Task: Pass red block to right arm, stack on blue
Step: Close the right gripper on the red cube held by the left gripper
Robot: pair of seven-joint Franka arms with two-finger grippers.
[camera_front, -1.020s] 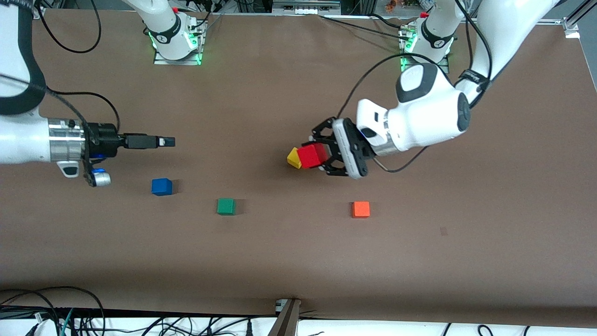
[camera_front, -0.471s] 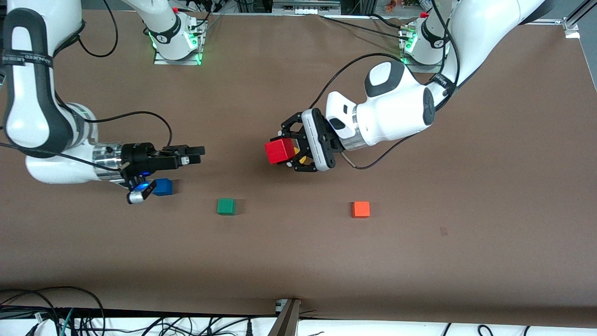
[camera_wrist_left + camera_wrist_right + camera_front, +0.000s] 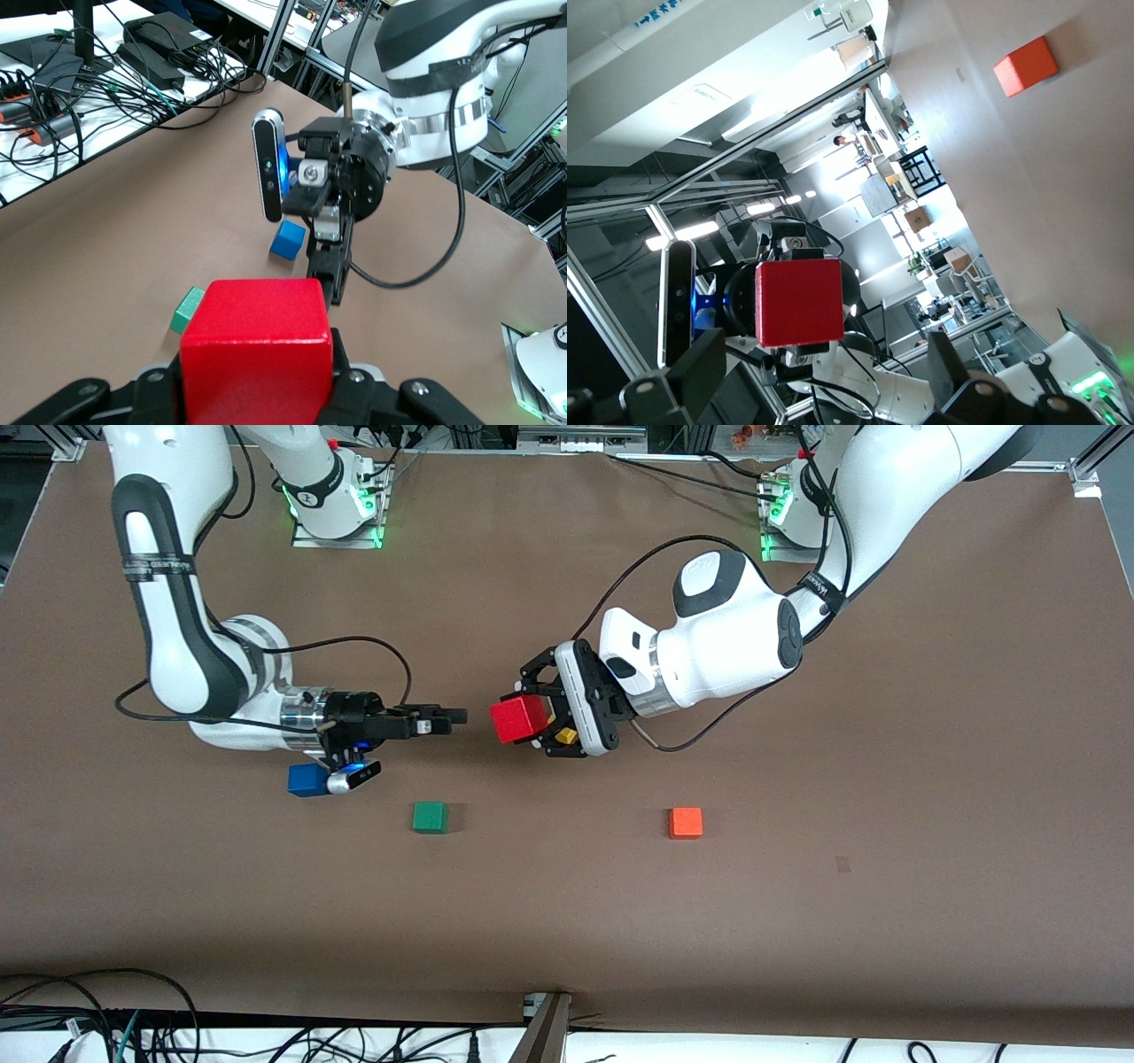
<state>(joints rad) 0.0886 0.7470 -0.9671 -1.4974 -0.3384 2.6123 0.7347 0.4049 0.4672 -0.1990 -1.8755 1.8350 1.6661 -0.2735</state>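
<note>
The red block (image 3: 521, 719) is clamped in my left gripper (image 3: 534, 723), shut on it and held sideways in the air over the middle of the table. In the left wrist view the red block (image 3: 257, 350) fills the jaws. My right gripper (image 3: 455, 716) points straight at it, a short gap away, open with nothing between its fingers. In the right wrist view the red block (image 3: 799, 302) hangs just ahead of the spread fingers (image 3: 700, 367). The blue cube (image 3: 304, 780) lies on the table under the right wrist, partly covered by its camera; it also shows in the left wrist view.
A yellow cube (image 3: 564, 736) sits on the table under the left gripper. A green cube (image 3: 430, 817) and an orange cube (image 3: 686, 823) lie nearer to the front camera. Cables trail from both wrists.
The left gripper carried the red block toward the right arm's end, passing over the yellow cube. The right arm swung in toward the middle, and its gripper closed most of the gap to the block.
</note>
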